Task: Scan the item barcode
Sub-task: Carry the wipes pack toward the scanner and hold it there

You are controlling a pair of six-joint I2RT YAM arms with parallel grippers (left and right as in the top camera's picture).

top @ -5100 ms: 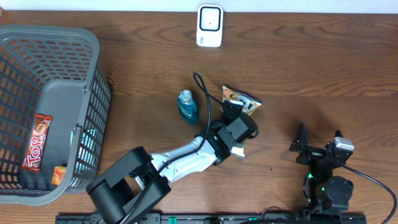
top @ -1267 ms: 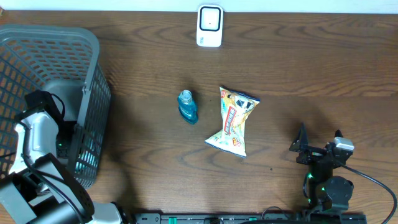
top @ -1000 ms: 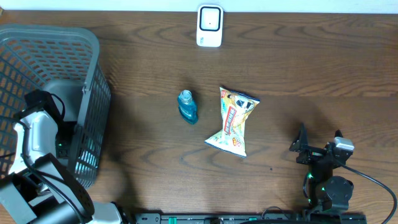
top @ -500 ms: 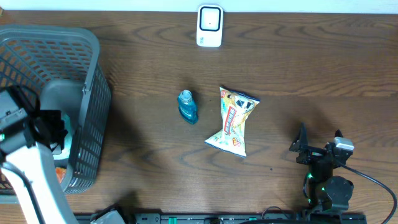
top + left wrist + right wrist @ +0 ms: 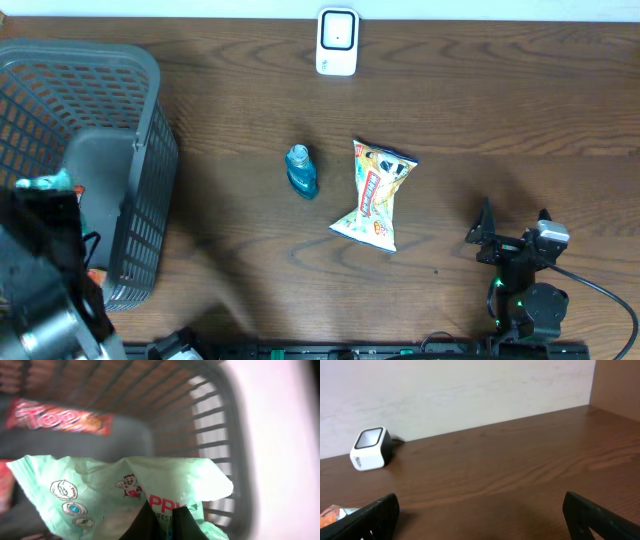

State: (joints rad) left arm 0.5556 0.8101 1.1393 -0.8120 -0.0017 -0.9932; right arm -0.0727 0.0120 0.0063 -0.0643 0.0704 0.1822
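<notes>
The one mint-green packet (image 5: pixel 125 485), low inside the single grey basket (image 5: pixel 150 130) half a second ago, has come up with the left arm, which now fills the overhead view's lower-left corner in a blur. The left gripper (image 5: pixel 167 519) is clenched on the packet's lower edge. In the wrist view the packet's long axis runs across the frame, printed face to the camera. Below it, one red Top bar (image 5: pixel 57 417) lies on the basket floor. On the table (image 5: pixel 500 120), nothing has moved: one blue bottle (image 5: pixel 301 171), one snack bag (image 5: pixel 375 195) near it, and one white scanner (image 5: pixel 337 42) at the far edge. The right gripper (image 5: pixel 512 232) rests with jaws spread wide, holding nothing.
</notes>
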